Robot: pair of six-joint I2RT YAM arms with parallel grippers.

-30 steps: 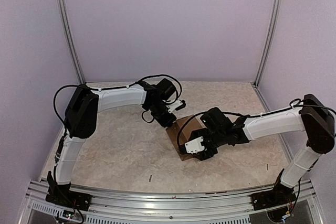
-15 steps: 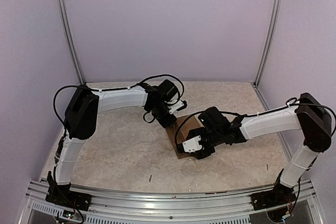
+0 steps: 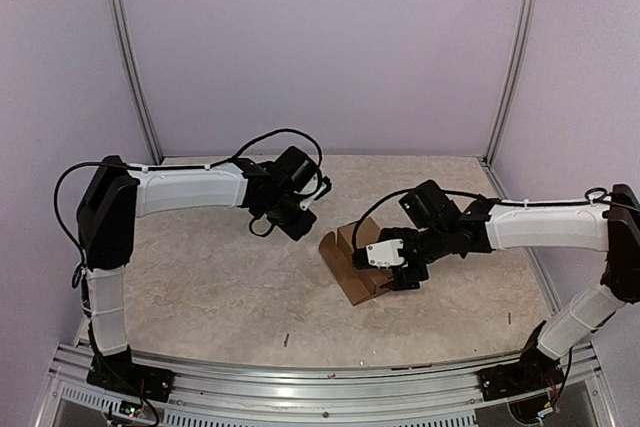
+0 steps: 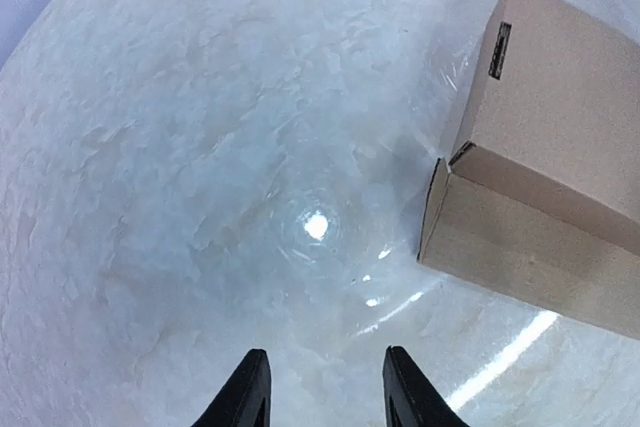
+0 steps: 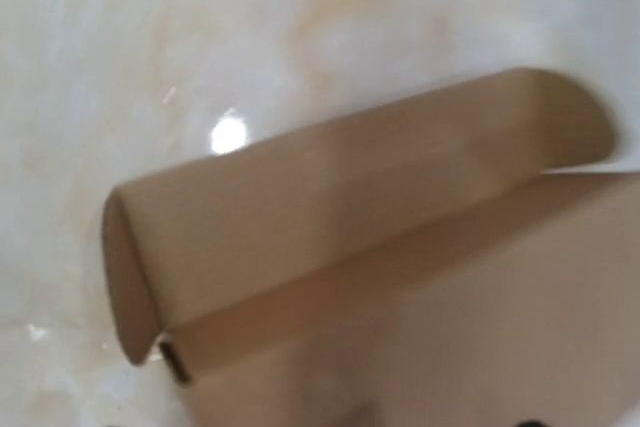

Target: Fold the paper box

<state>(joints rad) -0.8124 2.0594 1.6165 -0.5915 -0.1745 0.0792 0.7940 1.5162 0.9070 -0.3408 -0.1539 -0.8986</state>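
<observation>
Your paper box (image 3: pixel 345 265) sits on the table (image 3: pixel 220 287), one rounded flap (image 5: pixel 350 202) loose, your right gripper (image 3: pixel 400 272) over it, finger state unreadable, likely to tuck it, while your left gripper (image 4: pixel 322 372) hangs nearby, fingers spread, empty.

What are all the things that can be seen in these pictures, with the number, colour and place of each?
paper box: one, brown, on the table right of centre
table: one, beige marbled, under everything
walls: three, pale lilac, around the table
frame posts: two, silver, at the back corners
rail: one, silver, along the near edge
dark specks: two, on the table near the front
left arm, right arm: two, white and black
left claw: black, open, above bare table
right claw: black, over the paper box; open or shut unclear
</observation>
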